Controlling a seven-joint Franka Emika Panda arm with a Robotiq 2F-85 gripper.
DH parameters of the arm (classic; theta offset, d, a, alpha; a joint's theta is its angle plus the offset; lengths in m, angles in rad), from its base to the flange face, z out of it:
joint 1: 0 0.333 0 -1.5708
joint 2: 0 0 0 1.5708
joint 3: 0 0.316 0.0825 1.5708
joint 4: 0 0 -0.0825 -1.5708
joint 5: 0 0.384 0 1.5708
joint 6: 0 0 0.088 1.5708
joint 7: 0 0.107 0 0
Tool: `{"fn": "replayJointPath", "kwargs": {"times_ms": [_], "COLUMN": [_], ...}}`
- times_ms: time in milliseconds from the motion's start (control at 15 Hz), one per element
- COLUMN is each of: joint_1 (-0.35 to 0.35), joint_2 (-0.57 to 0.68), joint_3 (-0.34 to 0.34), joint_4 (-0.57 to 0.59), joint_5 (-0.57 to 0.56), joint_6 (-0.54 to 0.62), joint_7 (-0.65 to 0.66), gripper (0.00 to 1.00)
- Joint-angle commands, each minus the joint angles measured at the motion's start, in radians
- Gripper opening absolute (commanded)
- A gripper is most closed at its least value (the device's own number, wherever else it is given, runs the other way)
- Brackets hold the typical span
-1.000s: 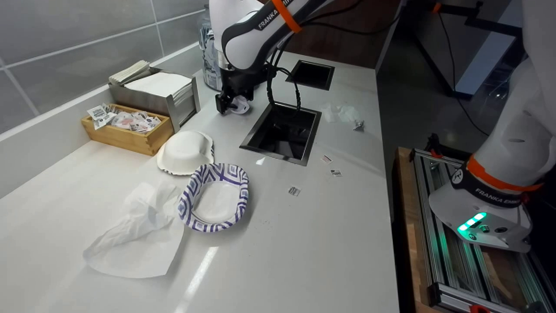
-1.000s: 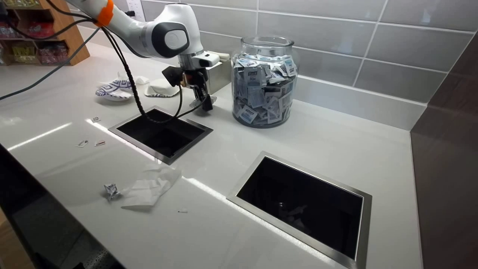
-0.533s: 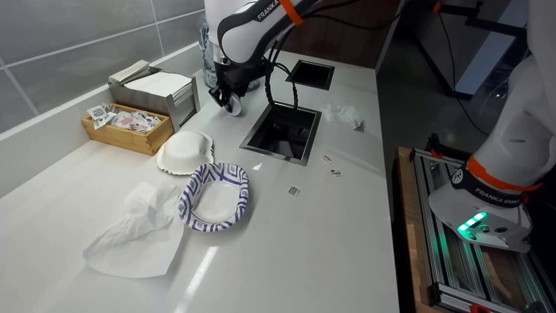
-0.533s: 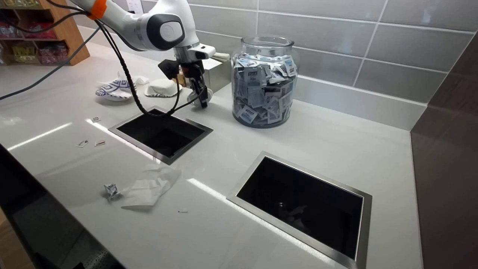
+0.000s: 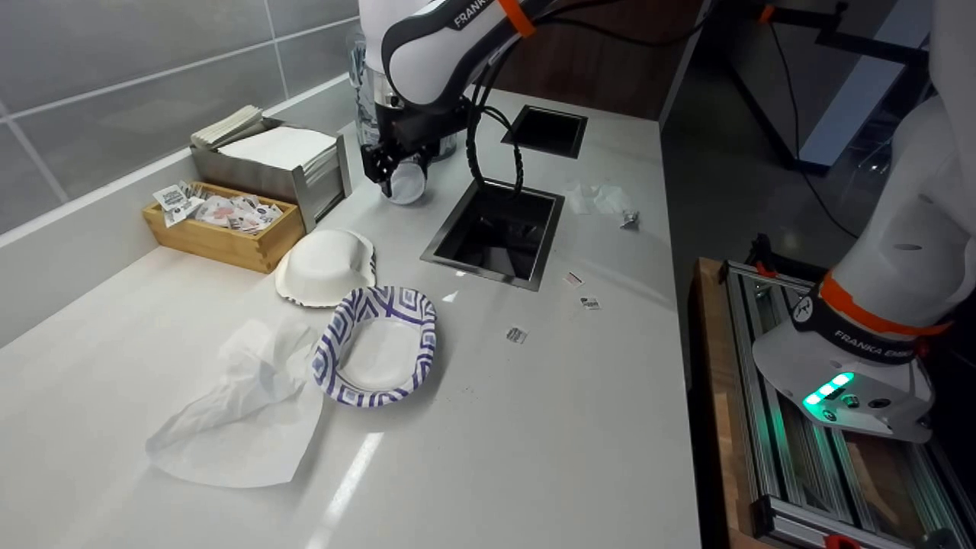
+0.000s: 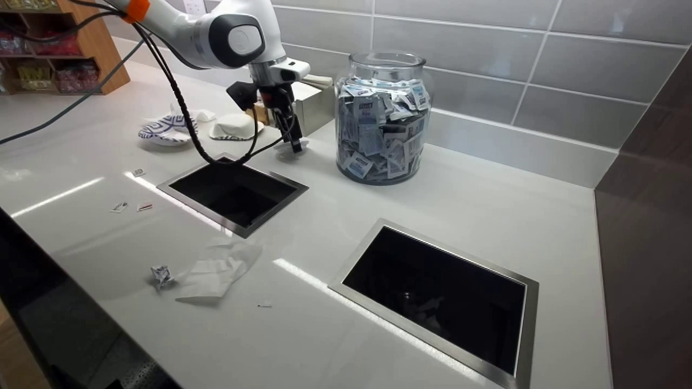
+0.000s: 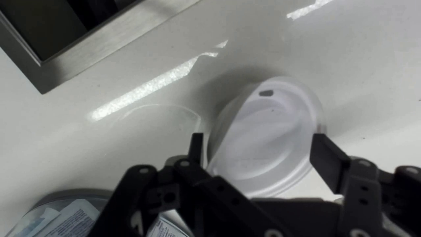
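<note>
Hovering low over the pale surface (image 5: 534,442), the robot arm (image 5: 423,72) has its jaws spread wide around a white plastic lid (image 7: 266,141). In the wrist view I see a slim gap between the lid and one of the fingers (image 7: 196,144); on the opposite side I can't tell whether they touch, and the lid isn't clamped. It is down at the surface, between a metal napkin holder (image 5: 255,181) and a square framed hole (image 6: 274,210); whether it lies flat I can't make out. Near it stands a glass jar (image 6: 386,65) of packets (image 6: 373,135). Elsewhere I spot a wooden box (image 5: 206,240) of sachets (image 5: 236,212), an upturned bowl (image 5: 324,267), a purple-patterned bowl (image 5: 377,358) and crumpled paper (image 5: 244,419).
</note>
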Motion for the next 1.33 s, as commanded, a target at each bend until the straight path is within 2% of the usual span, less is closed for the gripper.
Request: {"fn": "replayJointPath", "kwargs": {"times_ms": [0,1133,1200,1267], "joint_1": [0.009,0.004,-0.011,-0.012], "joint_2": [-0.057,-0.258,-0.209,-0.215], "joint_3": [-0.003,0.001,0.011,0.012], "joint_4": [-0.052,-0.152,-0.104,-0.103], "joint_5": [-0.007,-0.03,-0.014,-0.014], "joint_6": [-0.02,-0.029,-0.007,-0.007], "joint_7": [0.01,0.033,0.01,0.01], "gripper": [1.0,1.0,1.0,1.0]}}
